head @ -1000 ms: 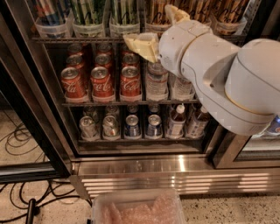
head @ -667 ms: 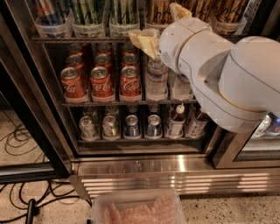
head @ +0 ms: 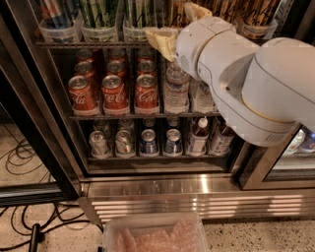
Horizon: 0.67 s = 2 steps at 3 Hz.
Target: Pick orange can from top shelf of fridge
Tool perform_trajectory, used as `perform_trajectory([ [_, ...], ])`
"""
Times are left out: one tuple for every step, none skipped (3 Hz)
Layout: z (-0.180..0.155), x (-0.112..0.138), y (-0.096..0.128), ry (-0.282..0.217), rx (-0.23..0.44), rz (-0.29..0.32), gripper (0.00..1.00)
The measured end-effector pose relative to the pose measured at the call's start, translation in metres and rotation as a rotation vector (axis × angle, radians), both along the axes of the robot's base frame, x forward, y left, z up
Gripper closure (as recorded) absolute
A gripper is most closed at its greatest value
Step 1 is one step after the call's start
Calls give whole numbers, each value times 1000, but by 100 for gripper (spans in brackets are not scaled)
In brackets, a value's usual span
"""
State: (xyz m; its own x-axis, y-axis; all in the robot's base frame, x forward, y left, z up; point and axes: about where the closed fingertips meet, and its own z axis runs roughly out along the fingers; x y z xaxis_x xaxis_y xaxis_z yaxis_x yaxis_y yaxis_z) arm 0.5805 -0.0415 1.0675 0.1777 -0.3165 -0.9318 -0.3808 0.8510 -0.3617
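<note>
Our cream-fingered gripper [head: 178, 24], spread wide at the dark wire top shelf [head: 98, 45], should straddle the metallic orange-gold can [head: 173, 10] squarely before we close.

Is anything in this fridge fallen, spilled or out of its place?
Nothing stands out: the red cans and water bottles stand upright in rows. The gripper is at the top shelf, near the orange cans.

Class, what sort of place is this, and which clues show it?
Likely a shop or office pantry: a glass-doored display fridge holds rows of red cola cans and water bottles. The gripper is up at its top shelf.
</note>
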Motion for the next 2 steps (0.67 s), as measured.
perform_trajectory([
  [6, 8, -5, -1, 30, -36, 42],
  [10, 12, -12, -5, 37, -76, 42],
])
